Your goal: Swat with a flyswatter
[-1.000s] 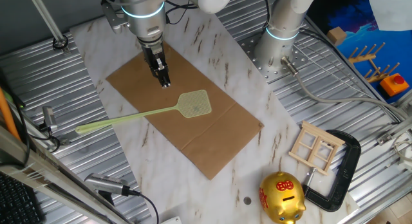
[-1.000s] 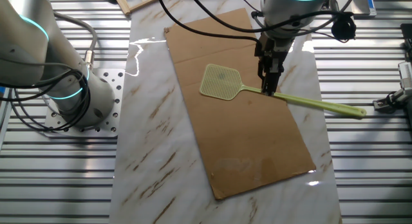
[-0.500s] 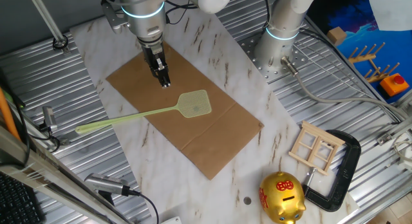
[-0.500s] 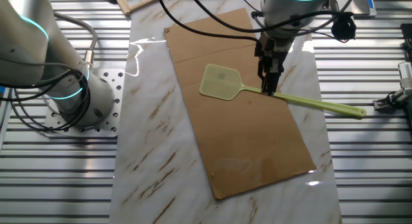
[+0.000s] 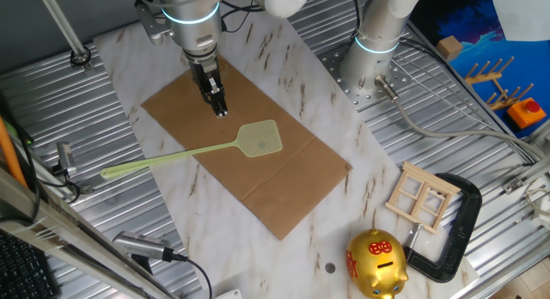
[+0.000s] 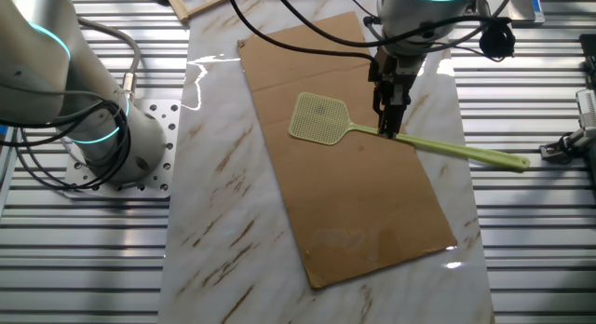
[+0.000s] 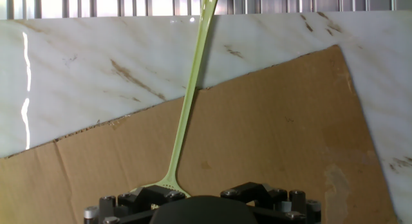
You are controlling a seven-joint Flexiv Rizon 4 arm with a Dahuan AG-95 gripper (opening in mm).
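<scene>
Nothing moved, fingers above cardboard, grip unclear, hand view shows only flyswatter handle

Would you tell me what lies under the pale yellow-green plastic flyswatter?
The flyswatter's mesh head and part of its handle rest on a brown cardboard sheet; the handle's far end overhangs the white marble slab.

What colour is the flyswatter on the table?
The flyswatter is pale yellow-green all over, handle and mesh head alike. It shows best in the other fixed view.

flyswatter flat on brown sheet, tool above handle
</scene>
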